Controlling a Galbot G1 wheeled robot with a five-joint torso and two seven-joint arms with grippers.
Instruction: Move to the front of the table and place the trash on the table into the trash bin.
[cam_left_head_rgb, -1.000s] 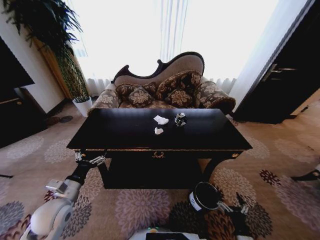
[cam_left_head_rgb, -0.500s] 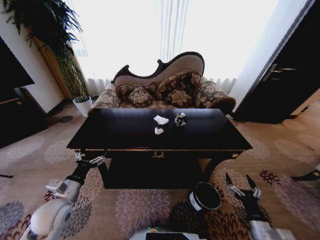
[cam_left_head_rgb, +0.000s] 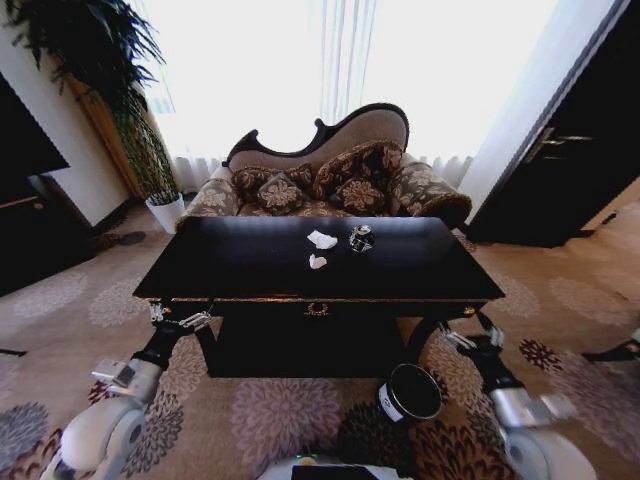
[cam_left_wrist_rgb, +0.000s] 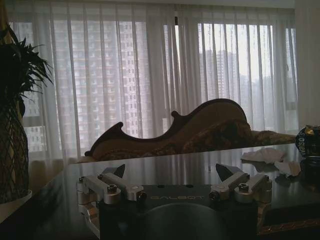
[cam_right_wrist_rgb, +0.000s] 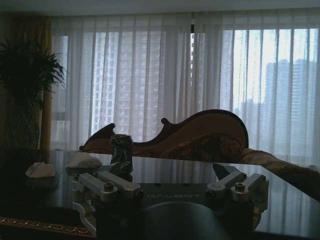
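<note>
At the near right corner of the bench, the right end effector (cam_left_head_rgb: 470, 331) is held with its fingers spread apart and nothing between them, raised on its arm to about the height of the front rail. At the near left corner, the left end effector (cam_left_head_rgb: 180, 318) is likewise held open and empty, just beside the bench's edge. In the right wrist view the open fingers (cam_right_wrist_rgb: 228, 178) are pointed across the glossy top toward a dark crumpled can (cam_right_wrist_rgb: 121, 148), which is standing upright, with two white paper wads (cam_right_wrist_rgb: 40, 170) lying farther along the surface. In the left wrist view the left end effector (cam_left_wrist_rgb: 172, 184) is seen facing the same top from the other side (the can is cut off by the frame's edge there).

The bench (cam_left_head_rgb: 250, 275) is set squarely ahead in the head view, black with gold trim and a gold emblem (cam_left_head_rgb: 317, 309) on its front rail. The trash is gathered near the middle of the top, toward the far edge: one paper wad (cam_left_head_rgb: 321, 240) beside the can (cam_left_head_rgb: 360, 238), another wad (cam_left_head_rgb: 317, 262) nearer the front.

The trash bin (cam_left_head_rgb: 409, 393) is standing upright on the patterned carpet (cam_left_head_rgb: 280, 420) in front of the bench, near the right end effector. A patterned sofa (cam_left_head_rgb: 330, 180) is placed behind the bench.
</note>
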